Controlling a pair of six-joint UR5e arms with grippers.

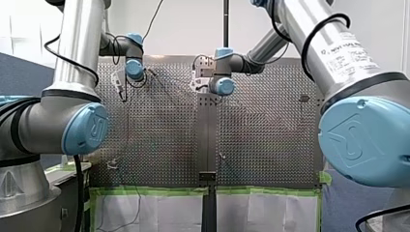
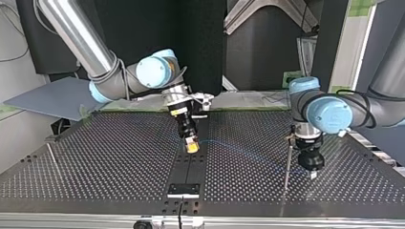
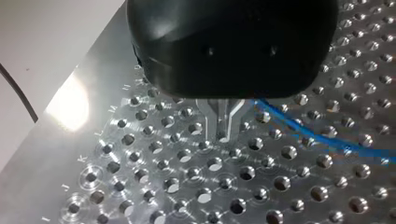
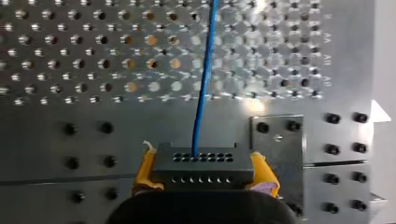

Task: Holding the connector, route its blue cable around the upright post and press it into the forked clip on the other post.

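Note:
In the right wrist view my right gripper [image 4: 203, 176] is shut on a black connector [image 4: 203, 165], a yellow pad [image 4: 146, 170] at each end. The blue cable [image 4: 201, 93] leaves the connector's face and runs ahead over the perforated table [image 4: 70, 56]. In the top view my right gripper [image 2: 192, 146] hangs over the centre strip, and the cable [image 2: 248, 148] arcs towards a thin upright post [image 2: 288, 162]. Beside that post is my left gripper [image 2: 313, 174]. In the left wrist view its metal fingers [image 3: 215, 122] are pressed together just above the table, with the cable [image 3: 322, 140] running up to them.
A second thin post [image 2: 52, 157] stands at the top view's left. A small black block [image 2: 184, 190] is bolted on the dark centre strip [image 2: 191, 167] near the table's edge. A bolted metal plate [image 4: 275, 140] lies beside the connector. Green tape [image 1: 159, 191] edges the table.

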